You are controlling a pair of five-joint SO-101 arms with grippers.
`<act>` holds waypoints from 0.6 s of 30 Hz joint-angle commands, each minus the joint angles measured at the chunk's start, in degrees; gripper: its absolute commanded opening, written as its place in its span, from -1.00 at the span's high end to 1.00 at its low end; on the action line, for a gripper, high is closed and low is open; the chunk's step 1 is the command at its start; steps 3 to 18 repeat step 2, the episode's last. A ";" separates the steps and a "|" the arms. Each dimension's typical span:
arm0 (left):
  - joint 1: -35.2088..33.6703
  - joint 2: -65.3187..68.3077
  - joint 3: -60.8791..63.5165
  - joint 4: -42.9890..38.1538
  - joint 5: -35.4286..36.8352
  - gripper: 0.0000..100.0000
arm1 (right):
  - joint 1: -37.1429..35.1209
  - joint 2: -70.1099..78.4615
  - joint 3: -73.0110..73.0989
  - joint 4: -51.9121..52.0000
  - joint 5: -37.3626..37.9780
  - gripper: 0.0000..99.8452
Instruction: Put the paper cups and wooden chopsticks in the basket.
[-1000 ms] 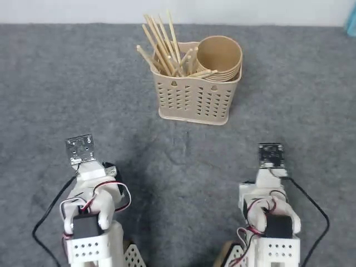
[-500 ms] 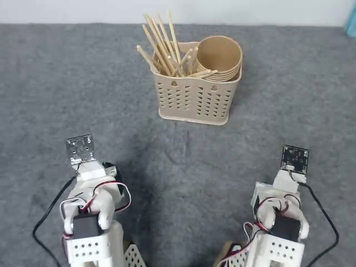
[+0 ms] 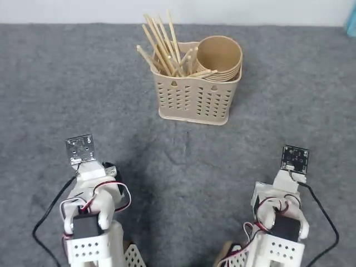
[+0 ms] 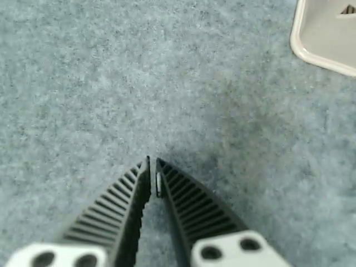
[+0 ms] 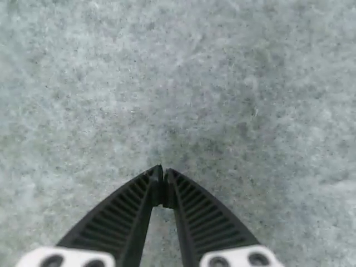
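A beige perforated basket (image 3: pixel 194 100) stands at the far middle of the grey carpet. Several wooden chopsticks (image 3: pixel 162 41) lean in its left half and a stack of brown paper cups (image 3: pixel 219 55) sits in its right half. Both arms are folded back at the near edge, far from the basket. My left gripper (image 4: pixel 151 164) is shut with nothing in it, just above bare carpet; a corner of the basket (image 4: pixel 325 33) shows beyond it. My right gripper (image 5: pixel 163 171) is shut and empty above the carpet too.
Grey carpet (image 3: pixel 183 161) covers the whole table between the arms and the basket. A pale wall strip runs along the far edge. A teal object (image 3: pixel 351 22) pokes in at the far right corner.
The right arm has swung slightly right, then stayed still. The left arm has not moved.
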 commanded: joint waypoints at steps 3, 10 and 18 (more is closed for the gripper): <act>-0.26 -1.05 -0.13 0.26 -0.44 0.97 | 0.75 -0.84 1.23 0.57 -0.62 0.99; -0.26 -1.05 -0.13 0.26 -0.44 0.97 | 0.75 -0.84 1.23 0.57 -0.62 0.99; -0.26 -1.05 -0.13 0.26 -0.44 0.97 | 0.75 -0.84 1.23 0.57 -0.62 0.99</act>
